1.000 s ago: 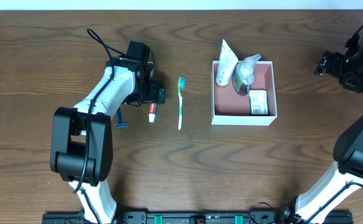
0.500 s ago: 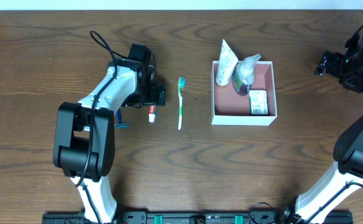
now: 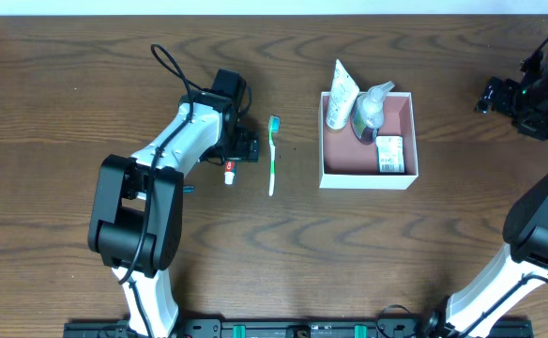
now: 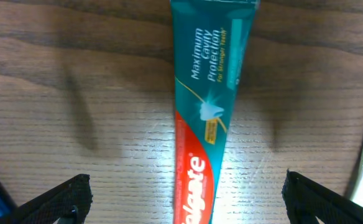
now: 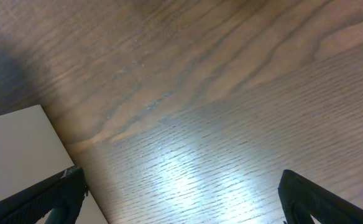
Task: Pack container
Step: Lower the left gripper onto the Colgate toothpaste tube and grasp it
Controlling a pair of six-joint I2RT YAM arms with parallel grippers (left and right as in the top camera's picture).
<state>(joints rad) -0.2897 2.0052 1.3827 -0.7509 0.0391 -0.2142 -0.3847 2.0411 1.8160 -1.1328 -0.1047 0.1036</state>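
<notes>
The left wrist view shows a toothpaste tube (image 4: pixel 209 118) with "Maximum Cavity Protection" in white letters on its teal upper part. The brand name "Colgate" is in white on the red lower part, running along the tube's length and partly cut off by the bottom edge of the picture. A smaller line under the teal wording is too blurred to read with certainty, and in the overhead view the printing on the green-and-white packet (image 3: pixel 389 153) and on the white tube (image 3: pixel 342 94) in the container (image 3: pixel 405 105) is too small to read.

Bright, glare on wood, sharp
</notes>
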